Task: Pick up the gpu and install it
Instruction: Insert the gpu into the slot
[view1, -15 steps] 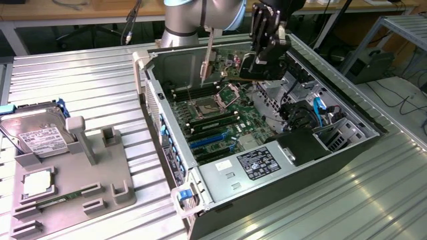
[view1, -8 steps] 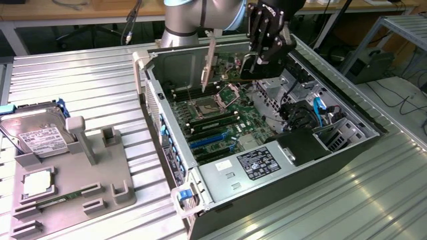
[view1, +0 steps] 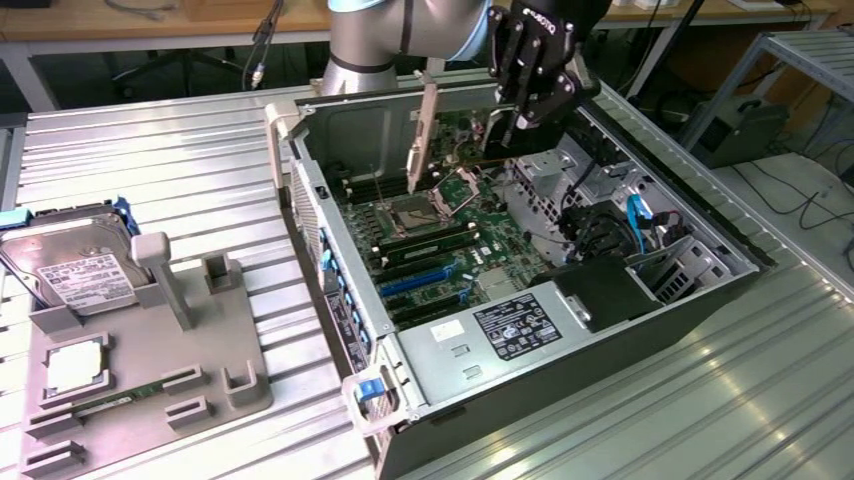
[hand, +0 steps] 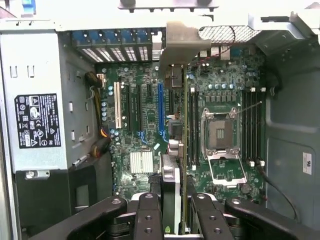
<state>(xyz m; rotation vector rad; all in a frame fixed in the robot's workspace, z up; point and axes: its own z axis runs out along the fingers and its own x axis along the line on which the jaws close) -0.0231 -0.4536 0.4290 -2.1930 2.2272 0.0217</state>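
End effector (view1: 518, 122) clenched on thin dark gpu card with silver bracket (view1: 426, 125), held edge-down over green motherboard (view1: 497, 240) in open black PC case (view1: 574, 390). Open CPU socket (hand: 222, 132) and blue slot (hand: 161, 107) flank it. Silver hard drive (view1: 78, 272) well apart.

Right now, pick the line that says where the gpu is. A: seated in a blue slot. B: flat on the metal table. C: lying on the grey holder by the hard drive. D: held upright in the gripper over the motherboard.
D: the gripper clamps the gpu edge-on between its fingers, over the motherboard.
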